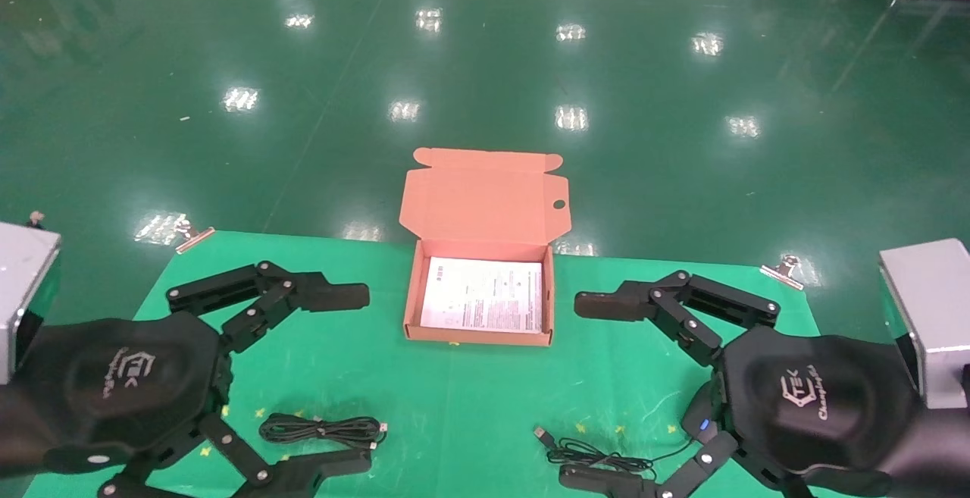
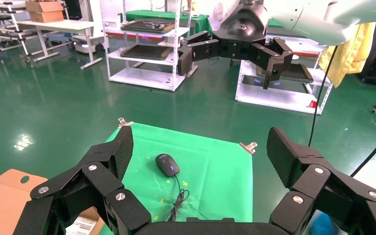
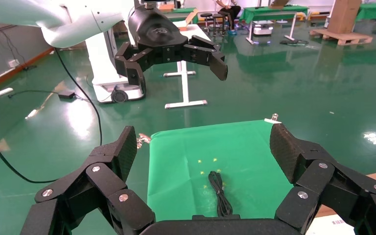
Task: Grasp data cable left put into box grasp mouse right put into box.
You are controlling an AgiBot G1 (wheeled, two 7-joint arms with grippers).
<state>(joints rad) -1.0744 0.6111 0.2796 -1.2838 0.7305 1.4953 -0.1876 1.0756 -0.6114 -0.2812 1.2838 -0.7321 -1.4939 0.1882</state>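
With the box (image 1: 479, 308) as landmark, the data cable (image 1: 322, 430) lies near-left of it under the wide-open, empty left gripper (image 1: 337, 380), a light floppy bundle best pinched mid-coil, while the mouse (image 2: 167, 164), hard and slick, sits near-right under the equally open, empty right gripper (image 1: 599, 392).

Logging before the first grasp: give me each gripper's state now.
Left gripper: open, holding nothing, above the data cable.
Right gripper: open, holding nothing, above the mouse.
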